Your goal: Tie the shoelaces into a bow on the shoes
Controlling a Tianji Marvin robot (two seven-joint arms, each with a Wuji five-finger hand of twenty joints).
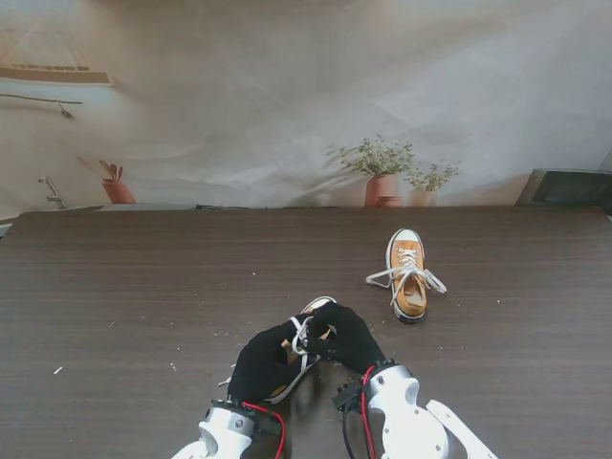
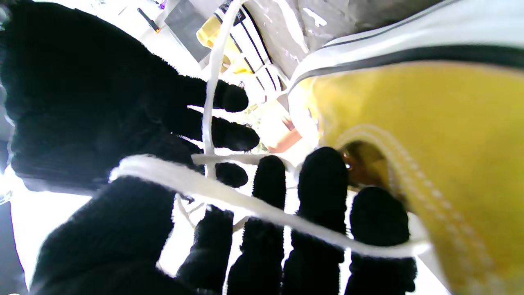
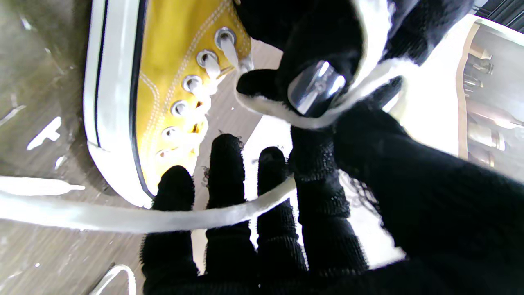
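The near yellow shoe (image 1: 298,375) lies on the table under both black-gloved hands. My left hand (image 1: 260,361) and right hand (image 1: 346,337) meet over its white laces (image 1: 302,335). In the left wrist view one lace (image 2: 262,213) runs taut across my left fingers (image 2: 323,192), beside the shoe's yellow side (image 2: 430,143). In the right wrist view another lace strand (image 3: 123,217) crosses my right fingers (image 3: 229,184), and a lace loop wraps a bare metal fingertip (image 3: 317,86) of the left hand. The eyelet row (image 3: 192,82) shows. A second yellow shoe (image 1: 408,277) stands farther off to the right, its laces tied in a bow.
The dark wooden table (image 1: 143,287) stretches wide to the left and right. Potted plants (image 1: 382,177) line the backdrop behind the far edge. A dark box (image 1: 569,186) sits at the far right corner.
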